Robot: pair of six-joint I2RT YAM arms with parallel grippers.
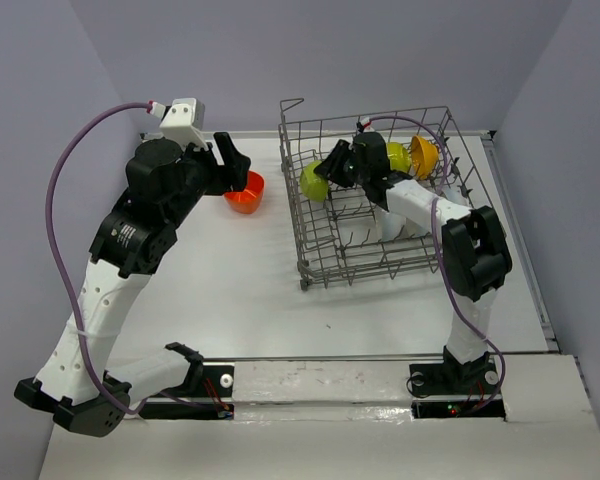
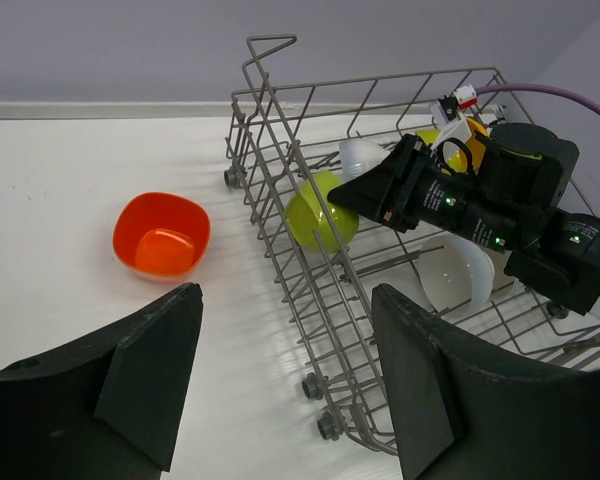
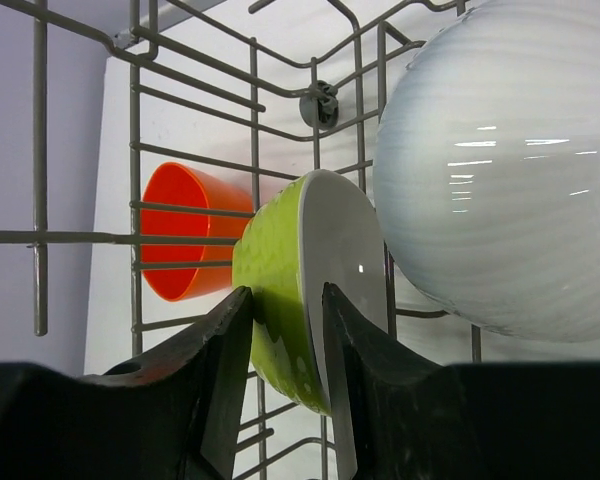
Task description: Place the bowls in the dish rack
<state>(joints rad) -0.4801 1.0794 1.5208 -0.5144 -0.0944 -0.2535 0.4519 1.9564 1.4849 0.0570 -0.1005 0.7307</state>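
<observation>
Red-orange bowl [image 1: 245, 192]: one, on table [image 1: 230, 290] beside rack [image 1: 320, 235].

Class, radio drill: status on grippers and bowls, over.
Right gripper opening on glossy lime green bowl inside grey wire dish rack. White bowl close alongside. Left gripper open, red-orange bowl loose on table.

1. There was one dish rack [image 1: 325, 262].
2. One red-orange bowl [image 1: 245, 192] was counted.
3. Lime green bowls numbered two, the first [image 1: 313, 181] and the second [image 1: 398, 155].
4. There was one orange-yellow bowl [image 1: 426, 156].
5. Two white bowls showed, one [image 2: 358, 157] and another [image 2: 458, 277].
6. That made six bowls in all.
7. Two arms were in view, left [image 1: 130, 240] and right [image 1: 475, 250].
</observation>
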